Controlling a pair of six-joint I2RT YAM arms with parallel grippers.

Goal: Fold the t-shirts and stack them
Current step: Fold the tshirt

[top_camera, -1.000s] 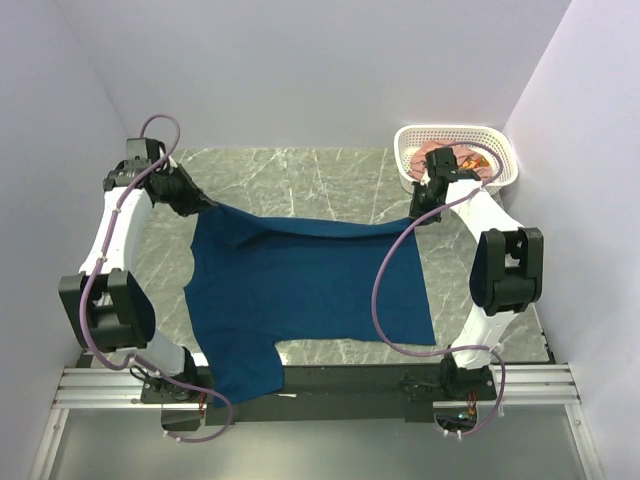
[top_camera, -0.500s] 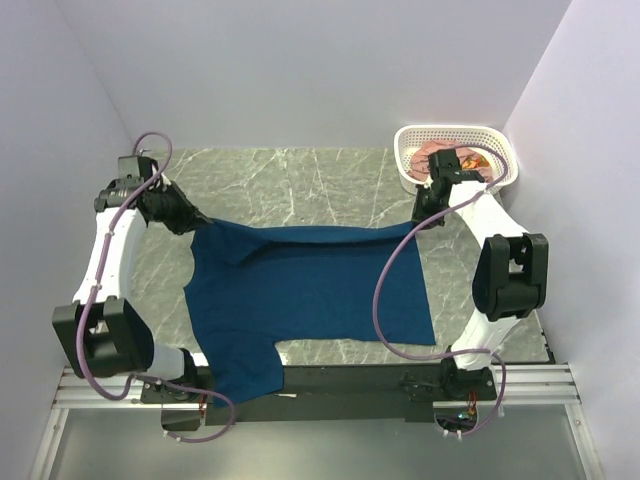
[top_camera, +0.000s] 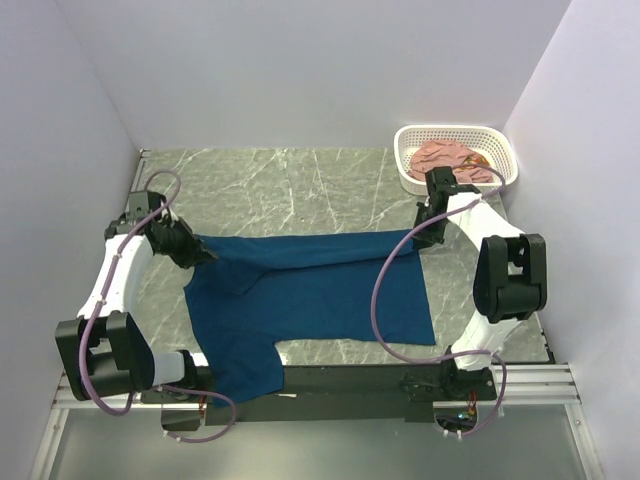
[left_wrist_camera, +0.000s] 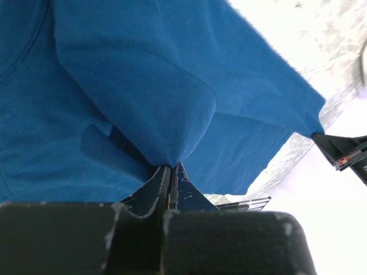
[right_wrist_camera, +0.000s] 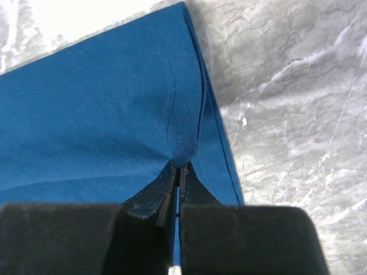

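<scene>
Pinching the navy blue t-shirt [top_camera: 310,290] between jaws pressed fully together, the left gripper [left_wrist_camera: 170,167] holds a bunched fold of cloth near the left edge of the marble worktop [top_camera: 300,185]. The right gripper [right_wrist_camera: 179,166], jaws likewise closed tight, grips the shirt's stitched hem corner toward the right edge. Between them the shirt's far edge runs in a stretched line. The rest lies spread flat, with one sleeve draping over the near edge. A pink t-shirt [top_camera: 445,155] with an orange print lies crumpled in a white basket [top_camera: 455,129] at the far right corner.

The marble table [top_camera: 300,185] carries a navy t-shirt [top_camera: 310,295] and white basket [top_camera: 455,129].
</scene>
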